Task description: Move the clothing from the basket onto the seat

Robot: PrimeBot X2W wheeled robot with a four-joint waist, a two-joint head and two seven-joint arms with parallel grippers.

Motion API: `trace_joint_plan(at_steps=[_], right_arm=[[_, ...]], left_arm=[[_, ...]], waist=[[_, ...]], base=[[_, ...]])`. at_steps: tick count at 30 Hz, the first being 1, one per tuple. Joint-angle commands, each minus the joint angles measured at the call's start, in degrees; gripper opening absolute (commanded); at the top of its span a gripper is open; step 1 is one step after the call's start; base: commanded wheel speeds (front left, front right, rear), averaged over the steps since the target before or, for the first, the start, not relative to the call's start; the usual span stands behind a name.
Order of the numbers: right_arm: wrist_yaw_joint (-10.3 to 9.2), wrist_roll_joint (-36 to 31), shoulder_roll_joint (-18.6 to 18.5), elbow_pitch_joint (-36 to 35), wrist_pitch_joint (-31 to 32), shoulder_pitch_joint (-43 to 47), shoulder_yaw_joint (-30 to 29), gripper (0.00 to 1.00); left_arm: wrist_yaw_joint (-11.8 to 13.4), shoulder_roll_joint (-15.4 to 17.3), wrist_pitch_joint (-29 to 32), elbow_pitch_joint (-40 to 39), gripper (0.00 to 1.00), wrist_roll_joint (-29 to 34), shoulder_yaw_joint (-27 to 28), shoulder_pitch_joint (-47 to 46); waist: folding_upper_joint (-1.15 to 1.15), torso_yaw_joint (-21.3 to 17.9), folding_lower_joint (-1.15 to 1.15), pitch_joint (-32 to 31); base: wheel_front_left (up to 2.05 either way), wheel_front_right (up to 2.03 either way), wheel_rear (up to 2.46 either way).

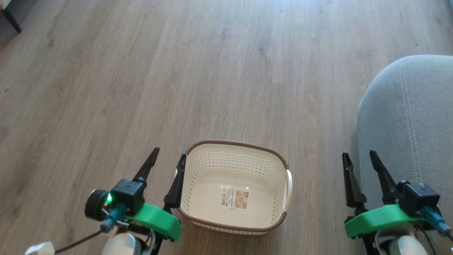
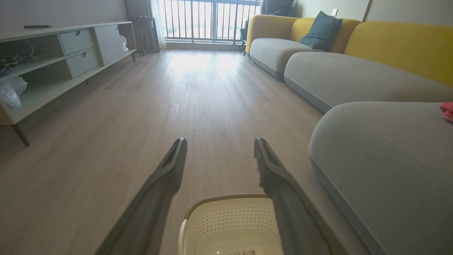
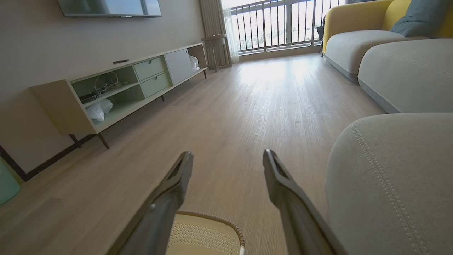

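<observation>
Clothing (image 2: 447, 110) shows as a small patch of red lying on the seat (image 2: 382, 159), at the right edge of the left wrist view. From that sliver you cannot tell whether it is one garment or both.

The basket (image 1: 235, 143) stands on the wooden floor (image 1: 177, 71) just beside the seat and holds nothing. Its cream bottom is bare apart from the sticker (image 1: 235, 198).

Your left gripper (image 1: 169, 152) hovers at the basket's left rim with its fingers spread wide and nothing between them. Whether the inner finger touches the rim you cannot tell. Your right gripper (image 1: 358, 153) hangs at the seat's front edge, equally spread and empty.

The job looks finished, or nearly so, and the step in hand is a check rather than a reach. Turn your head toward the seat and confirm that every red piece lies well in from the edge, where soft fabric will not slide off. Keep both arms high and clear of the basket's wall as you turn, since the light plastic would shift at a nudge.
</observation>
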Motion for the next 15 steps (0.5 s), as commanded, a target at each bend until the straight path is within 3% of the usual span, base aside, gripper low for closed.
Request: trace_joint_plan(at_steps=[1,7,14,15], right_arm=[[-0.01,-0.27,-0.22,-1.58,-0.52,-1.03,1.5,1.0],[-0.01,-0.04,-0.22,-1.39,-0.52,-0.9,1.87,1.0],[-0.01,0.01,-0.22,-1.01,-0.52,-0.68,2.1,1.0],[0.0,0.02,0.01,0.81,0.01,0.0,0.75,0.0]], left_arm=[[-0.59,-0.08,-0.29,-2.46,1.0,-0.82,2.61,-1.12],[-3.83,-0.08,-0.29,-3.75,1.0,-4.3,2.45,-0.77],[-5.05,-0.08,-0.29,-2.72,1.0,-7.73,3.11,0.11],[-4.93,0.0,0.0,-0.67,0.0,-8.14,1.08,1.34]], waist=[[0.0,-0.04,0.0,0.08],[0.0,-0.02,0.0,-0.11],[0.0,0.06,0.0,-0.95],[0.0,0.05,0.0,-0.95]], base=[[0.0,0.0,0.0],[0.0,0.0,0.0],[0.0,0.0,0.0],[0.0,0.0,0.0]])
